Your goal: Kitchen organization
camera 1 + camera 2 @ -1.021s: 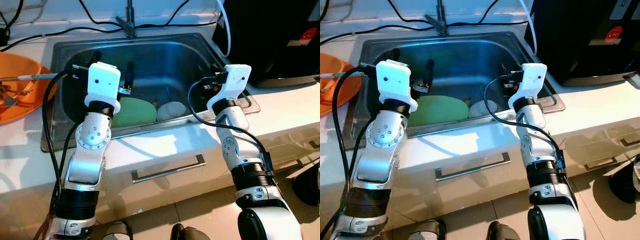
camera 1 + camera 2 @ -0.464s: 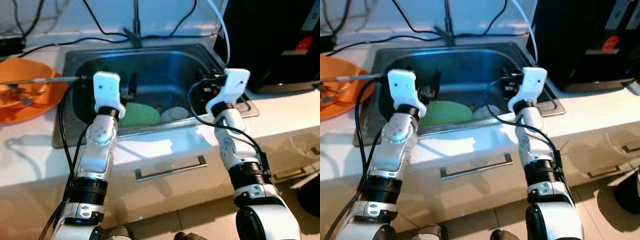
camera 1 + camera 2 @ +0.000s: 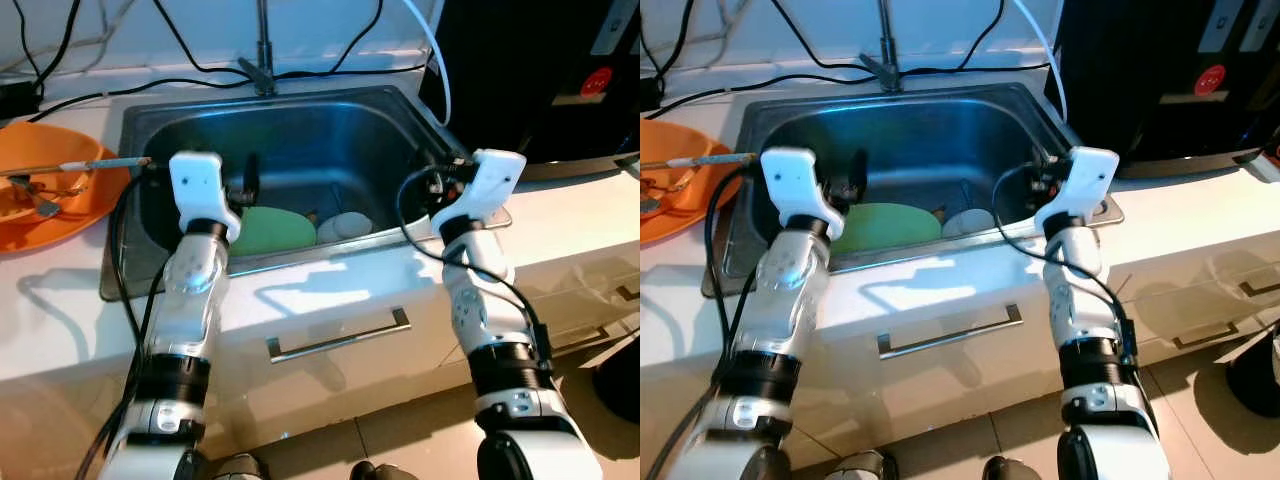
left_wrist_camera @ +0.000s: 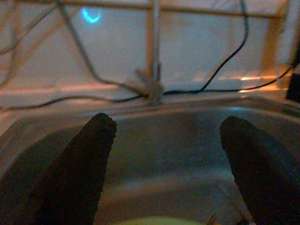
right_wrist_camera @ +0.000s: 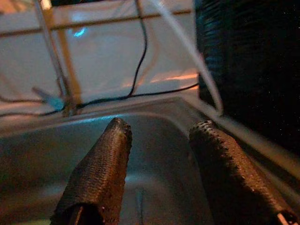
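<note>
Hovering over sink point(image 3: 300, 110) | both pincers spread (left point(image 4: 166, 164), right point(image 5: 161, 173)) | green plate point(image 3: 268, 230) half-hidden

Steel sink point(image 3: 300, 110) set in a white counter point(image 3: 330, 285), faucet point(image 3: 262, 40) at its back rim. Left gripper point(image 3: 248, 178) poised over the basin, green plate point(image 3: 268, 230) just below its fingertips, a white bowl point(image 3: 345, 225) between both grippers. Right gripper point(image 3: 432, 172) at the sink's right rim. Orange tray point(image 3: 40, 205) well outside the left gripper.

Black cables point(image 3: 200, 80) along white backsplash, black appliance point(image 3: 540, 70) on counter at right, drawer handle point(image 3: 338, 337) below
</note>
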Controlling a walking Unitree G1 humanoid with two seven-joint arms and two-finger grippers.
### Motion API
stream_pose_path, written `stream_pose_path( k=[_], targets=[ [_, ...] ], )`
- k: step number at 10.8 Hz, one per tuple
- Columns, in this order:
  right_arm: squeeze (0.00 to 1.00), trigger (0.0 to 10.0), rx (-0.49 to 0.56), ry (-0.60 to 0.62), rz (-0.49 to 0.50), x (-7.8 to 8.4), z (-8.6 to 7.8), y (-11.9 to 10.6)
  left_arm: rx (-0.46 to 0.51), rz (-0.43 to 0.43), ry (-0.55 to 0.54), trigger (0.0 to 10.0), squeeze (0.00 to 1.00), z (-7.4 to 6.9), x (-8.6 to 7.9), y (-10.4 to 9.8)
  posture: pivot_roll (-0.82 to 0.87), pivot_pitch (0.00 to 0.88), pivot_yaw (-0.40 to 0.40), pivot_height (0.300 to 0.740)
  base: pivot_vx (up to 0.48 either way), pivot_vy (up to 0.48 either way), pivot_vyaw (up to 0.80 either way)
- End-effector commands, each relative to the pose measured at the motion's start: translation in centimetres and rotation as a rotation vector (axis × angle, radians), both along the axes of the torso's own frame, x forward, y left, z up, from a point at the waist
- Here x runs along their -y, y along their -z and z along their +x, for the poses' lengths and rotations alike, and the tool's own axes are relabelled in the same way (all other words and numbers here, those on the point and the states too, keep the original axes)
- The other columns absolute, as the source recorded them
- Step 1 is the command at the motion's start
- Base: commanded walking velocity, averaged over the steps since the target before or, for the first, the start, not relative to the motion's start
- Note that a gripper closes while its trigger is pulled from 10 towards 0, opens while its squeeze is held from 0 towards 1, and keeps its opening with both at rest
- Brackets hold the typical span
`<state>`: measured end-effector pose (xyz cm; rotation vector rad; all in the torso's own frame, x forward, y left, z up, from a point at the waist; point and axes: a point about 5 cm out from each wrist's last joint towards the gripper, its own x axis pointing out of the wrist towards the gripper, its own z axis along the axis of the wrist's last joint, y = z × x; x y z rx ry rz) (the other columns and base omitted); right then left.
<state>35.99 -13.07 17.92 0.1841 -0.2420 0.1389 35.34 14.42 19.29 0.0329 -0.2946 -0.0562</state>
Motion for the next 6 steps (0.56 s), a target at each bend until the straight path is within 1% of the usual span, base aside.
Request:
stream_pose_path(
  k=[1,2,3,4,6],
  targets=[
    [0.00,10.0,0.050,-0.023,-0.017,-0.9,0.1,-1.5,0.040,0.009,0.053,10.0,0.00,0.1,1.5,-0.8,0.03,0.137,0.002,0.740,0.000,0.000,0.00],
    [0.00,10.0,0.055,-0.033,-0.026,-0.9,0.0,-1.7,0.048,0.006,0.081,10.0,0.00,-0.3,2.5,-0.7,0.02,0.149,-0.009,0.740,0.000,0.000,0.00],
    [0.00,10.0,0.038,-0.026,-0.037,-0.3,0.1,-1.6,0.062,0.015,0.099,10.0,0.00,-0.5,3.0,-1.0,0.02,0.162,-0.014,0.740,0.000,0.000,0.00],
    [0.00,10.0,0.032,-0.022,-0.042,-0.1,0.3,-1.7,0.076,0.009,0.088,10.0,0.00,-0.4,2.7,-1.6,0.02,0.172,-0.016,0.740,0.000,0.000,0.00],
    [0.00,10.0,0.024,-0.024,-0.053,0.0,0.3,-1.7,0.084,0.008,0.078,10.0,0.00,-0.7,2.4,-1.5,0.03,0.181,-0.022,0.740,0.000,0.000,0.00]
  ],
)
